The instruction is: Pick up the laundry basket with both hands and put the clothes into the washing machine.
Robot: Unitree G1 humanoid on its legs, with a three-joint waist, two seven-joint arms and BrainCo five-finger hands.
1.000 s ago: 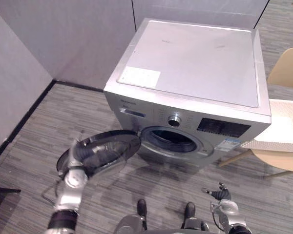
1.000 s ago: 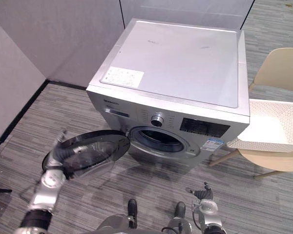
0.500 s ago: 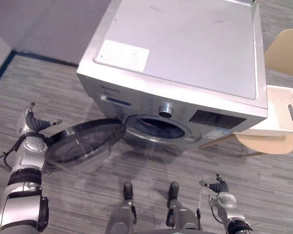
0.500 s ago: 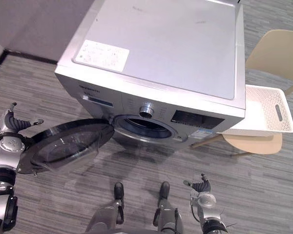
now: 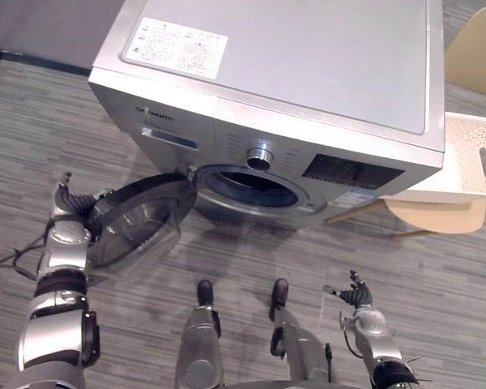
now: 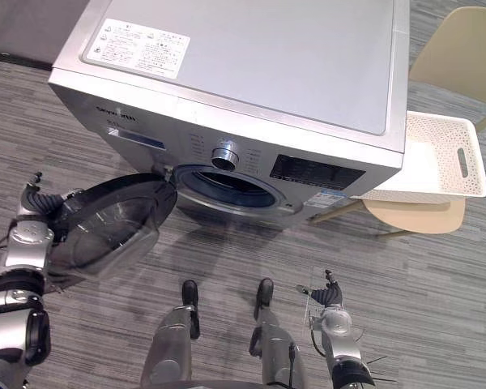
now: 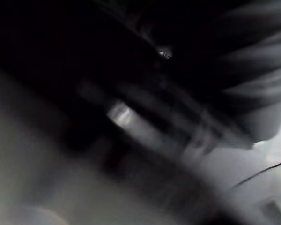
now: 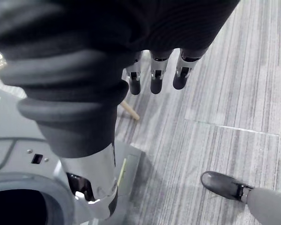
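Observation:
The silver washing machine (image 5: 292, 73) stands before me with its round door (image 5: 138, 223) swung wide open to the left, and the dark drum opening (image 5: 247, 185) is exposed. My left hand (image 5: 69, 231) rests against the door's outer rim with its fingers spread and straight. My right hand (image 5: 360, 312) hangs low on the right, and its fingers (image 8: 152, 79) are relaxed and hold nothing. The white perforated laundry basket (image 5: 470, 162) sits on a beige chair to the right of the machine, far from both hands.
The beige chair (image 5: 429, 217) stands close against the machine's right side, with its backrest (image 6: 462, 40) further back. Grey striped floor (image 5: 437, 267) lies open in front of the machine. A dark wall base runs at the far left.
The camera has moved closer and looks down more steeply on the machine. My left hand has come from above the door to its outer rim. The right hand stays low.

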